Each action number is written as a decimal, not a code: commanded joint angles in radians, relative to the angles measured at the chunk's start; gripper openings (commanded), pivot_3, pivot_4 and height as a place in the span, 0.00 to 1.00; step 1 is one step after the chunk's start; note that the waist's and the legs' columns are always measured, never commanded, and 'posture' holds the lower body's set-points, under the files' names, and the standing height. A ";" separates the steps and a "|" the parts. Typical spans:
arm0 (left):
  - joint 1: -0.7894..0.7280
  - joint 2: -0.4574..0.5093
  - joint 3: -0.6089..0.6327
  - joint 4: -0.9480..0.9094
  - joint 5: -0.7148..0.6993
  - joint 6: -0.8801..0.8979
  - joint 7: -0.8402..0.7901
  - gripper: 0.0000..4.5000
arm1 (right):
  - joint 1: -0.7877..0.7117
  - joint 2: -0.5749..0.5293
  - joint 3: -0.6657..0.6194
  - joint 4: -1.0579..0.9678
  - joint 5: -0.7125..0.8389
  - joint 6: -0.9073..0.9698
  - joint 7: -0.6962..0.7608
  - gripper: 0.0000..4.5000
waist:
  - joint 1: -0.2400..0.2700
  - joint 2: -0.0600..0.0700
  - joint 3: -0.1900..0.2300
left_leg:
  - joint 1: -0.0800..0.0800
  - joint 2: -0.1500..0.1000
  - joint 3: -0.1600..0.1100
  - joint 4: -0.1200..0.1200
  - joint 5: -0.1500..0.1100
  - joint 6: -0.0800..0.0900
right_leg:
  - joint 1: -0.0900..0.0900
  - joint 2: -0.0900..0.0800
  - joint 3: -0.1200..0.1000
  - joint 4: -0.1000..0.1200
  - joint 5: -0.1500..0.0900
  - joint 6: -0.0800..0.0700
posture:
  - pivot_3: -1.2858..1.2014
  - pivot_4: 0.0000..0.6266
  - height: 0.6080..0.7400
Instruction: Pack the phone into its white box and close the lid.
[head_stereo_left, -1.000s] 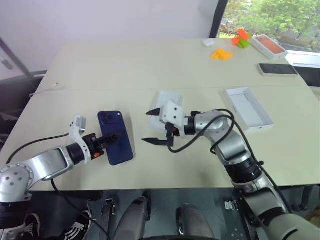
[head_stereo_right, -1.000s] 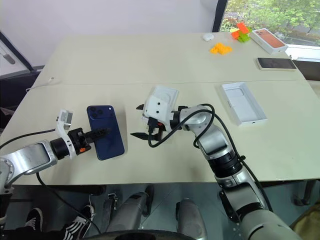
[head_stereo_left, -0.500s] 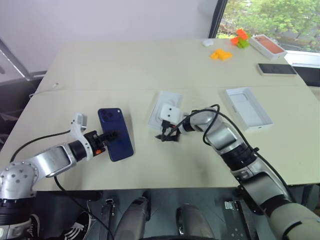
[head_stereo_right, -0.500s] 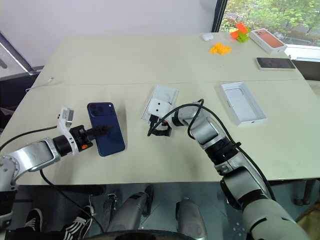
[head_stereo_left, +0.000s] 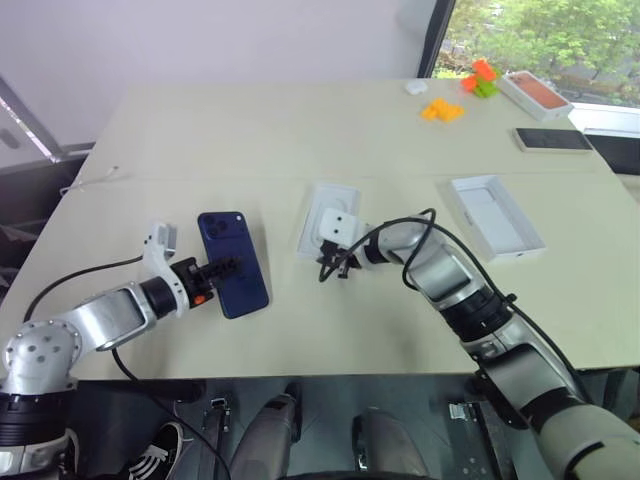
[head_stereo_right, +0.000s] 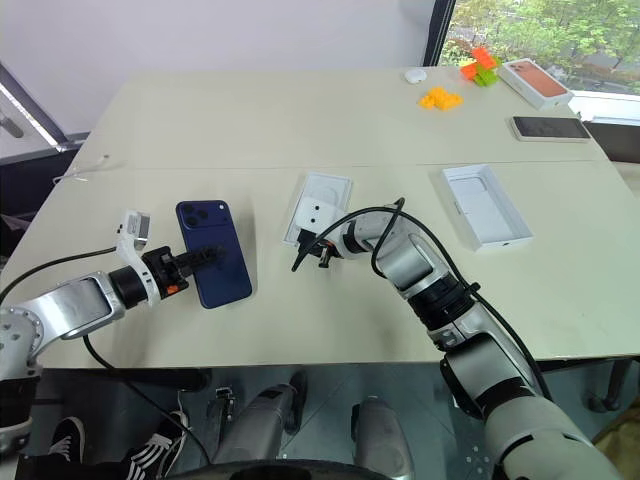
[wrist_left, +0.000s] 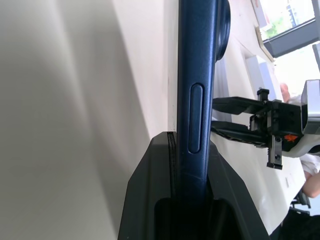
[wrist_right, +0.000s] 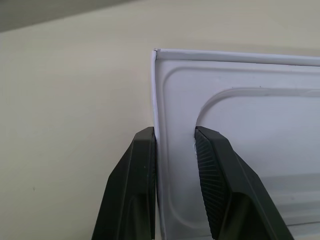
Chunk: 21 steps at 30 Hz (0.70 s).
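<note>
Phone (head_stereo_left: 232, 264) is not packed yet: the left hand (head_stereo_left: 228, 267) clamps it by its edge, low over the surface (head_stereo_left: 300, 130). The right hand (wrist_right: 175, 150) seems to pinch the rim of the box (head_stereo_left: 330, 212) mid-surface. The lid (head_stereo_left: 497, 217) lies well apart, off.

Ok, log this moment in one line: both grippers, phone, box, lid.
left gripper: shut on phone | right gripper: straddling white box rim, closing | lid: apart on table, to the right
</note>
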<state>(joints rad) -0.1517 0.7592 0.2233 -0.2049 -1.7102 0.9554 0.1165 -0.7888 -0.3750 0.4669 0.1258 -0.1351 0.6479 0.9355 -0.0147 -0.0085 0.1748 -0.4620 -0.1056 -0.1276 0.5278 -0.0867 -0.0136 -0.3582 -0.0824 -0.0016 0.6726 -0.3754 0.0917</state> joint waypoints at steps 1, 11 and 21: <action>-0.019 0.000 0.031 -0.027 -0.004 -0.002 -0.006 0.00 | 0.008 -0.016 0.018 -0.005 -0.011 -0.025 0.008 0.16 | -0.001 0.000 0.000 | 0.000 0.000 0.000 0.000 0.000 0.000 | 0.000 0.000 0.000 0.000 0.000 0.000 | 0.52 0.24 1.00; -0.008 0.006 0.038 -0.058 0.033 -0.001 -0.031 0.00 | 0.125 -0.174 -0.070 -0.216 0.107 -0.155 0.160 0.11 | 0.006 0.000 0.000 | 0.000 -0.001 0.000 0.001 0.000 0.000 | 0.000 -0.001 0.000 0.002 0.000 0.000 | 0.52 0.24 1.00; -0.017 -0.008 0.029 -0.062 0.103 0.002 -0.087 0.00 | 0.373 -0.416 -0.206 -0.479 0.246 -0.189 0.264 0.11 | 0.000 -0.001 0.000 | 0.000 0.001 0.002 0.002 0.000 0.000 | 0.001 -0.001 0.000 0.002 -0.002 -0.003 | 0.52 0.24 1.00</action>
<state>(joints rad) -0.1523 0.7516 0.2232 -0.2431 -1.6082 0.9580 0.0561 -0.4226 -0.7818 0.2922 -0.3021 0.0839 0.4740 1.1954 -0.0149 -0.0091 0.1751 -0.4623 -0.1048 -0.1258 0.5299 -0.0869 -0.0132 -0.3575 -0.0836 -0.0016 0.6741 -0.3772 0.0885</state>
